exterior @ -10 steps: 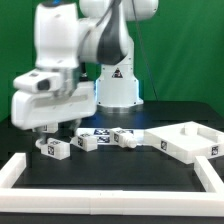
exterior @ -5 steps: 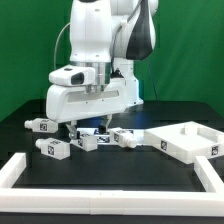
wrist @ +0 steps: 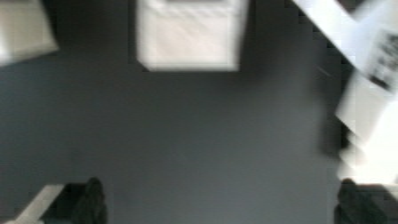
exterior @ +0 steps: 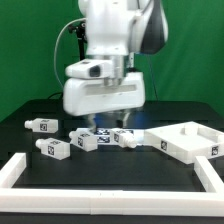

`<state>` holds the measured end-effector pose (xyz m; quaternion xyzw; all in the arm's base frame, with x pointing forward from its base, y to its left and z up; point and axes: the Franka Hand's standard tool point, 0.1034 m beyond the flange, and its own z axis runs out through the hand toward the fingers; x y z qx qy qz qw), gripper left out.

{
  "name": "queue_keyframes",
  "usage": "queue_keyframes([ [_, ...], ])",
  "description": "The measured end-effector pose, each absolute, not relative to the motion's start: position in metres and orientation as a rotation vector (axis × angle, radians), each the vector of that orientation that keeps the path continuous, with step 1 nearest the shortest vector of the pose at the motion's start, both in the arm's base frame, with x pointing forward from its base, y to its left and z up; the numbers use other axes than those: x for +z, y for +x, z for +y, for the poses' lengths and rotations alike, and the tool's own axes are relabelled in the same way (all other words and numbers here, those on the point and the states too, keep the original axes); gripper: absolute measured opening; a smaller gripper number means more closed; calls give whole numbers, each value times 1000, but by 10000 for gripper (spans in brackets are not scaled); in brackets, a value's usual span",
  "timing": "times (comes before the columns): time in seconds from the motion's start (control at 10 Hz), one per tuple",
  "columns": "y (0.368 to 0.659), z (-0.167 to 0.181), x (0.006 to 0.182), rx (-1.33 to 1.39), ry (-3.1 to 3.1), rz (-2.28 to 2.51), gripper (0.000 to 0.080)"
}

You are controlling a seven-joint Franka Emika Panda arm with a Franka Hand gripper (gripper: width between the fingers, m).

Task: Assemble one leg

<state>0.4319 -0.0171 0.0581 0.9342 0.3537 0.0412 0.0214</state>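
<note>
Several stubby white tagged legs lie in a loose row on the black table: one [exterior: 42,125] at the exterior view's left, one [exterior: 55,148] in front of it, and two in the middle [exterior: 90,140] [exterior: 125,138]. My gripper [exterior: 107,122] hovers just above and in front of the two middle legs, open and empty. In the blurred wrist view my gripper [wrist: 226,205] has its dark fingertips [wrist: 80,200] far apart over bare table. A white block [wrist: 191,35], probably a leg, lies ahead of them.
The large flat white panel [exterior: 185,140] lies at the exterior view's right; a tagged white sheet's edge likely shows in the wrist view [wrist: 365,55]. Long white border rails [exterior: 110,205] frame the front and sides. The robot's base stands behind.
The arm has swung toward the exterior view's right, from above the left legs to above the two middle legs. The gripper stays open and empty. The legs have not moved.
</note>
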Motion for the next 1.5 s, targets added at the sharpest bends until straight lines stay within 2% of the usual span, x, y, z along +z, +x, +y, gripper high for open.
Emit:
queue_keyframes([
  [0.2, 438, 36, 56, 192, 2900, 1082, 649],
  [0.4, 441, 76, 42, 190, 2912, 1075, 649],
  [0.7, 442, 73, 42, 187, 2901, 1094, 649],
  [0.9, 436, 86, 42, 130, 2936, 1051, 649],
  [1.3, 428, 99, 14, 77, 2954, 1020, 649],
  [1.5, 424, 98, 7, 50, 2955, 1019, 649],
])
